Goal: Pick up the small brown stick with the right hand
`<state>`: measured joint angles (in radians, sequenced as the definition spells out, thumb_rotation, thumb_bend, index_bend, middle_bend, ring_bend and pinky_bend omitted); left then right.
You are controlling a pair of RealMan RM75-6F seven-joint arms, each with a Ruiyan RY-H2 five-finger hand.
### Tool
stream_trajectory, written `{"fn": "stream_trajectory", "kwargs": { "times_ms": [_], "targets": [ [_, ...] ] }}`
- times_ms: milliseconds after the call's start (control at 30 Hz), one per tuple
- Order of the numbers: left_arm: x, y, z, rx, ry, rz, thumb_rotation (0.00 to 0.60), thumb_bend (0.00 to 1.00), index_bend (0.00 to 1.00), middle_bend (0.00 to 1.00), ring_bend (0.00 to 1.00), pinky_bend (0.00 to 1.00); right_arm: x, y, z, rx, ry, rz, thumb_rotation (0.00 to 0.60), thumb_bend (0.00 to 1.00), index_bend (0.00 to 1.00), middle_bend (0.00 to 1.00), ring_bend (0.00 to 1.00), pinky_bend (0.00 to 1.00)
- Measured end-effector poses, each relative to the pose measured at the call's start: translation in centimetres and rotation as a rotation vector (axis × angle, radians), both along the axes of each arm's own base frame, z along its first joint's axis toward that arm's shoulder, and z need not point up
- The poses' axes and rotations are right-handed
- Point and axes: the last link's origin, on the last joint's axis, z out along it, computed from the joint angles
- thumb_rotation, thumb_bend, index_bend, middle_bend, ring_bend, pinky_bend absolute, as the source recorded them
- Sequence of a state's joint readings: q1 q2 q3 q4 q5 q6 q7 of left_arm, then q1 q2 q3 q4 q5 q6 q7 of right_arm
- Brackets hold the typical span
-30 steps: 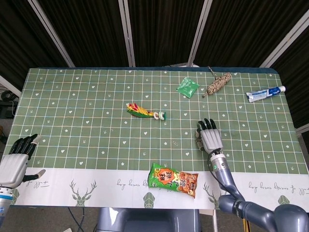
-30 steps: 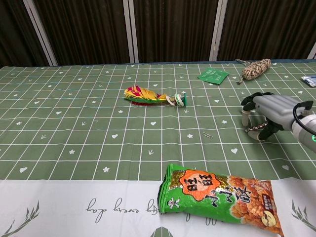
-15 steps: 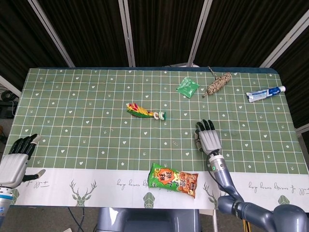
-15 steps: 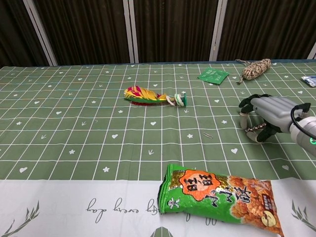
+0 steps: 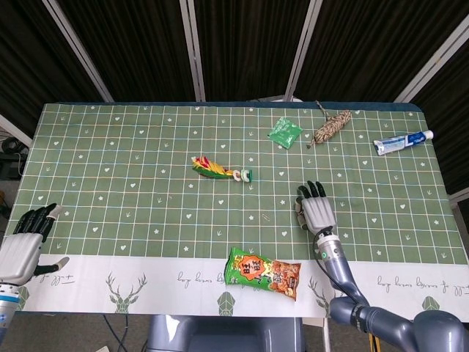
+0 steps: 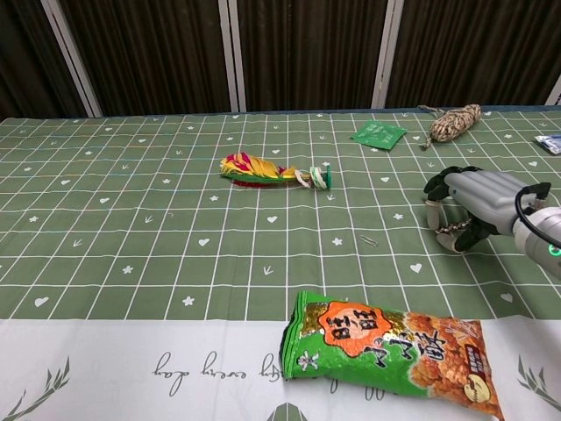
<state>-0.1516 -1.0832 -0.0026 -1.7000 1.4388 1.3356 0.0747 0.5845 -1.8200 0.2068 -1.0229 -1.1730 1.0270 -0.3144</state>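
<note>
The small brown stick (image 5: 264, 217) is a thin short sliver lying flat on the green checked cloth, under the fingers of my right hand; the chest view shows the stick (image 6: 368, 239) too. My right hand (image 5: 316, 209) hovers low over the cloth around it. In the chest view the right hand (image 6: 473, 203) has its fingers arched downward and spread, with the stick between thumb and fingers. My left hand (image 5: 26, 246) hovers over the near left table edge, away from everything, holding nothing.
An orange and green snack bag (image 6: 386, 346) lies at the front edge. A colourful toy (image 5: 220, 170) sits mid-table. At the back are a green packet (image 5: 285, 132), a twine bundle (image 5: 331, 126) and a toothpaste tube (image 5: 403, 141).
The right hand has crept slightly left. The stick and the left hand have not moved.
</note>
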Motion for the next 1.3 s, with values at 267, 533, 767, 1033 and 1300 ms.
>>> {"fn": "stream_trajectory", "kwargs": {
  "times_ms": [267, 533, 767, 1033, 1300],
  "targets": [
    [0.0, 0.0, 0.0, -0.001, -0.003, 0.003, 0.6, 0.12, 0.0, 0.0, 0.0, 0.0, 0.0, 0.0, -0.1, 0.0, 0.006, -0.006, 0.6, 0.31, 0.56, 0.17, 0.0, 0.03],
    [0.0, 0.0, 0.0, -0.001, 0.001, -0.001, 0.6, 0.12, 0.0, 0.0, 0.0, 0.0, 0.6, -0.3, 0.5, -0.024, -0.005, 0.011, 0.6, 0.31, 0.6, 0.19, 0.0, 0.03],
    [0.0, 0.0, 0.0, 0.0, 0.001, -0.003, 0.6, 0.12, 0.0, 0.0, 0.0, 0.0, 1.9, -0.7, 1.4, -0.047, -0.053, 0.015, 0.6, 0.32, 0.6, 0.19, 0.0, 0.03],
    [0.0, 0.0, 0.0, 0.002, 0.002, -0.006, 0.6, 0.12, 0.0, 0.0, 0.0, 0.0, 4.1, -1.0, 2.9, -0.072, -0.148, -0.024, 0.6, 0.32, 0.6, 0.19, 0.0, 0.03],
    [0.0, -0.1, 0.0, 0.004, 0.003, -0.01, 0.6, 0.12, 0.0, 0.0, 0.0, 0.0, 5.8, -0.7, 3.7, -0.076, -0.261, -0.107, 0.6, 0.32, 0.6, 0.19, 0.0, 0.03]
  ]
}}
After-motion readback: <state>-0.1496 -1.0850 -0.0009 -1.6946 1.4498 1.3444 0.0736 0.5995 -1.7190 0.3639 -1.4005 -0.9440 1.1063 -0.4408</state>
